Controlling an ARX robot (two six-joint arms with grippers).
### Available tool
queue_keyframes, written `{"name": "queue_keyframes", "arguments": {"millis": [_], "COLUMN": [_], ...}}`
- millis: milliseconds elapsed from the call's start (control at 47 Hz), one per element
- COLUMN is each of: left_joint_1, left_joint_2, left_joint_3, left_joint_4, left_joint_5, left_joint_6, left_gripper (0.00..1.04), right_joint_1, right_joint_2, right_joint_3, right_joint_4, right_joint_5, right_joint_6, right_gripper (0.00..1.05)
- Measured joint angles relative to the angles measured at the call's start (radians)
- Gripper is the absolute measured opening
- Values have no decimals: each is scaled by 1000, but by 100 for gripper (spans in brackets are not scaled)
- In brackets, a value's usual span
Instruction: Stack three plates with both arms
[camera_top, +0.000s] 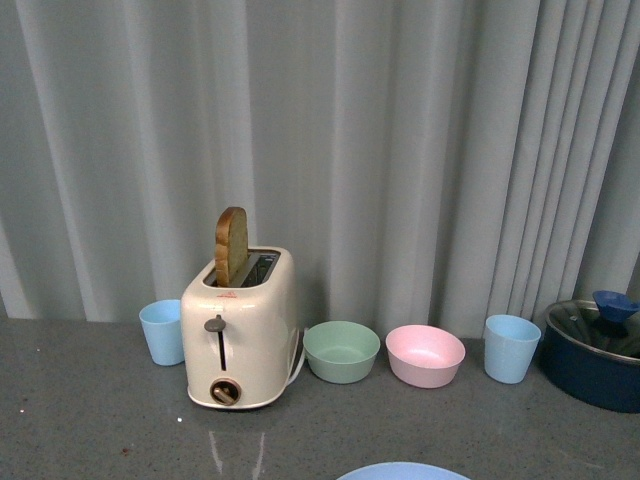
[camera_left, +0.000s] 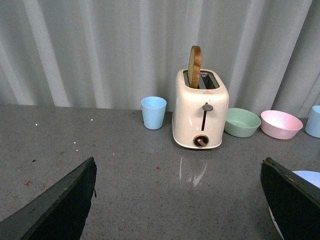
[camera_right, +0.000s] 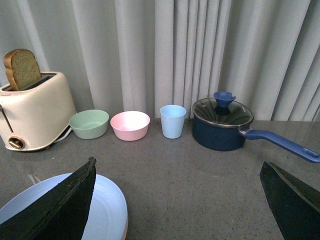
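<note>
Light blue plate (camera_right: 107, 205) lies atop another; both claws spread wide, empty.

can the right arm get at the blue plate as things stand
Probably yes. In the right wrist view the blue plate lies just below the open right end effector, on top with a pink rim showing under it. Nothing stands between them; the bowls, cup and pot sit further back.

Soft, even light from above, all three views sharp, faint shadows under the toaster (camera_top: 240, 330), a pale streak of glare on the grey table (camera_top: 90, 420), mild bending at wrist-view edges.
</note>
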Motion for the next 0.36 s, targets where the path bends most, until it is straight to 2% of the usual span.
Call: {"name": "queue_keyframes", "arguments": {"millis": [361], "left_joint_1": [0], "left_joint_2": [0], "left_joint_3": [0], "left_joint_4": [0], "left_joint_5": [0], "left_joint_6": [0], "left_gripper": [98], "right_joint_1": [0], "right_joint_2": [0], "right_joint_3": [0], "right_joint_4": [0], "right_joint_5": [0], "right_joint_6": [0], "right_gripper": [97]}}
